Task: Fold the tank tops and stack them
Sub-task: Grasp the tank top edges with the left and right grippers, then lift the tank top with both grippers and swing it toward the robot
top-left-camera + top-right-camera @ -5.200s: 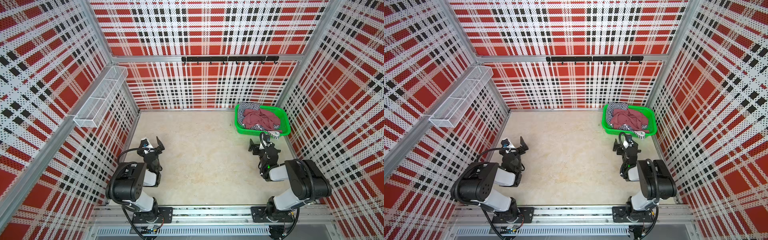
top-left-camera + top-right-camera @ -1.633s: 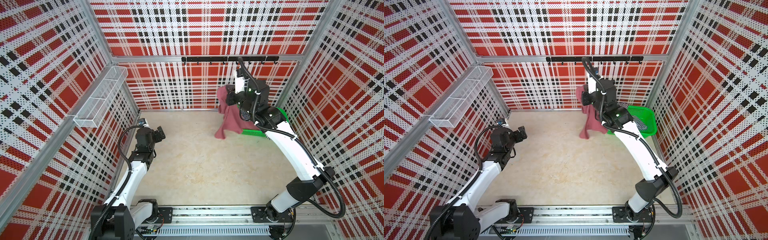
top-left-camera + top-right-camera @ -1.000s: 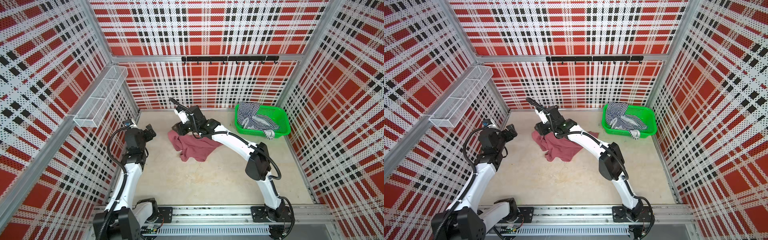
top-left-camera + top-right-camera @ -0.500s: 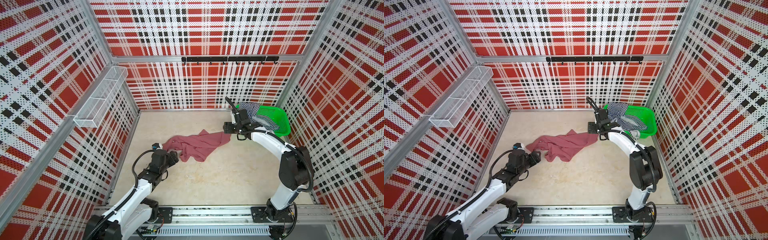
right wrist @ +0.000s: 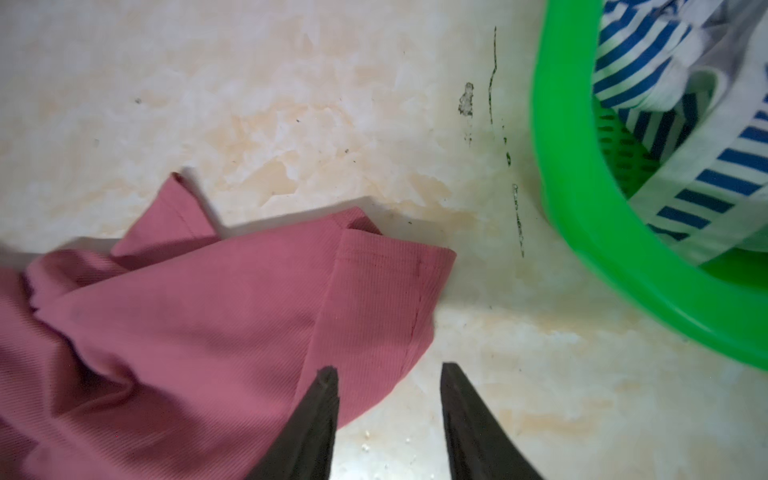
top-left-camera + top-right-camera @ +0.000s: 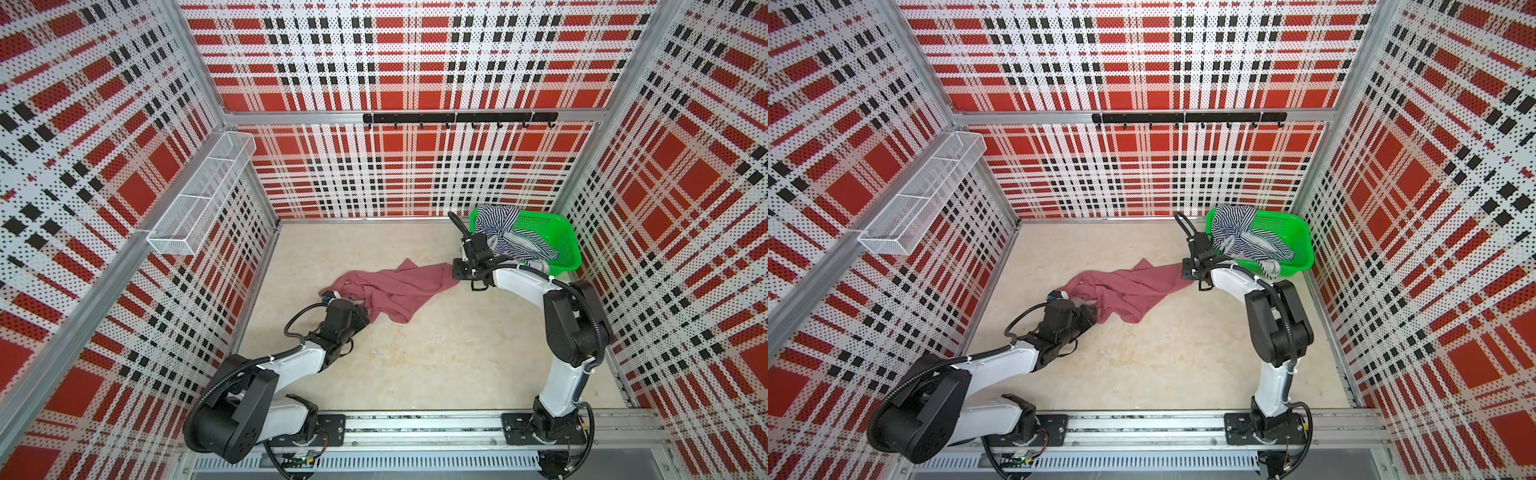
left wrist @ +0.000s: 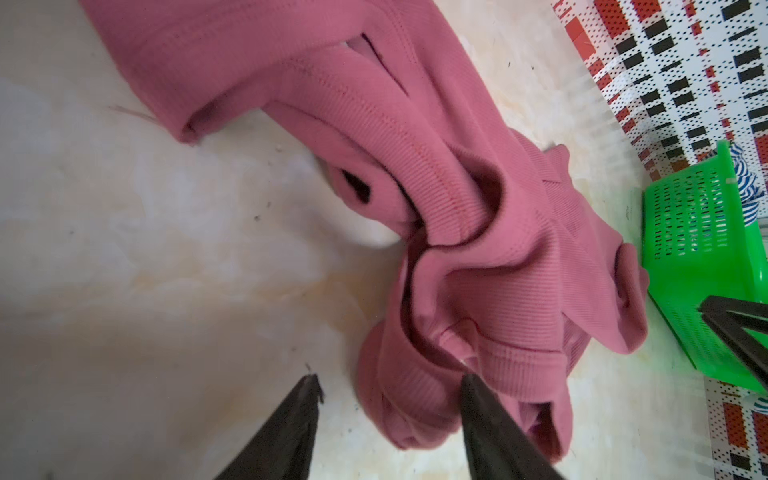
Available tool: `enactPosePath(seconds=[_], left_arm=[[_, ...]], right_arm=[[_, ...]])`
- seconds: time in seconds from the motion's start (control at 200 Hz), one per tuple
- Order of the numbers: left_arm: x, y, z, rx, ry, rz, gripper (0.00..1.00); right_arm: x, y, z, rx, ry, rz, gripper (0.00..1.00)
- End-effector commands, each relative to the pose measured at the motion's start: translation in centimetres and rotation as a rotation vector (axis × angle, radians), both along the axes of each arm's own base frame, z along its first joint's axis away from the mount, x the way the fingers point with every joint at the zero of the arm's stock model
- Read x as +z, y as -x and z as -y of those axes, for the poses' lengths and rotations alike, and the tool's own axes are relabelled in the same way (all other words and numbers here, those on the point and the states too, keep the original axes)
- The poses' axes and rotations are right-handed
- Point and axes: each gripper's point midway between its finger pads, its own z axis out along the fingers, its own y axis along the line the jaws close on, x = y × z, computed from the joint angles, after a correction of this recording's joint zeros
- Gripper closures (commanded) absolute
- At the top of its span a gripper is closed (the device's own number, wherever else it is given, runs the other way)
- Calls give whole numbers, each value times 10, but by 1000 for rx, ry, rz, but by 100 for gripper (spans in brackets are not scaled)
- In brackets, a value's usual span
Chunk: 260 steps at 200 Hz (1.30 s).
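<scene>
Two things change: the dusty-rose ribbed knit tank top now lies crumpled on the beige table; left gripper and right gripper, jaws apart but narrowing, close on opposite edges, likely to spread it.

Both top views high, downward; wrist views close, sharing rose tank top

Left end effector low, jaws parted (right end effector likewise), arms outstretched
</scene>
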Motion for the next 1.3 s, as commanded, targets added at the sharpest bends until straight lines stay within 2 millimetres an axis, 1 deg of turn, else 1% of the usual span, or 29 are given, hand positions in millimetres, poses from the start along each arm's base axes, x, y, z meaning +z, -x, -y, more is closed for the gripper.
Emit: enactPosePath(seconds=[0.0,0.055,0.1,0.145,0.19,0.231,0.276,0.286,0.321,0.376,0.401,0.436,0.516,0.596,0.681,0.707,0.762,0.797,0.892,0.922,0.942,0.952,0.962,1.012,1.132,1.183,1.218,1.263,1.298], left_arm=[[15,-17,5,41,-13,80,46],[12,-19,6,54,-5,81,60],[9,-21,7,59,8,81,67],[8,-23,11,53,19,82,75],[7,-24,13,50,18,82,84],[8,-26,16,45,17,83,93],[11,-27,17,42,15,94,100],[12,-28,17,40,15,97,100],[17,-30,17,40,16,110,100],[28,-33,16,42,19,137,100],[33,-35,15,45,19,149,100],[42,-37,14,46,23,168,100],[67,-39,8,57,16,203,100],[97,-40,3,61,-16,244,100],[131,-38,-9,81,-45,290,100],[143,-38,-15,90,-49,310,100],[166,-37,-28,113,-63,345,100],[182,-36,-38,129,-72,371,100],[224,-33,-65,162,-117,427,100],[238,-32,-71,163,-128,443,100],[247,-32,-70,150,-128,456,100],[251,-33,-78,168,-133,460,100],[254,-33,-81,173,-136,465,100],[277,-34,-83,157,-131,503,100],[323,-43,-71,89,-135,588,100],[338,-53,-70,77,-160,609,100],[353,-59,-71,70,-177,635,100],[368,-68,-73,64,-199,658,100],[379,-75,-74,64,-212,676,100]], right_arm=[[-4,-23,1,-47,4,45,39],[-13,-29,3,-66,17,50,36],[-21,-32,4,-78,25,45,36],[-27,-35,7,-93,38,48,38],[-31,-38,7,-98,38,47,42],[-32,-39,7,-100,32,49,50],[-31,-40,7,-101,26,58,65],[-31,-40,7,-101,26,60,67],[-27,-40,7,-100,22,68,80],[-20,-40,6,-92,16,89,95],[-16,-40,6,-86,16,97,100],[-9,-39,7,-79,20,105,100],[15,-36,7,-60,19,133,100],[45,-33,6,-35,11,179,100],[78,-29,5,-5,4,230,100],[87,-28,5,3,3,244,100],[108,-26,4,22,-2,278,96],[120,-25,4,32,-6,299,95],[152,-22,5,44,-21,355,98],[162,-21,5,50,-31,374,100],[169,-21,6,55,-38,388,100],[173,-20,6,57,-42,395,100],[176,-20,6,60,-46,401,100],[195,-18,5,76,-63,435,100],[245,-12,10,91,-83,539,100],[266,-10,14,97,-96,581,100],[279,-10,18,98,-106,607,100],[296,-9,20,104,-117,638,100],[306,-9,21,110,-120,657,100]])
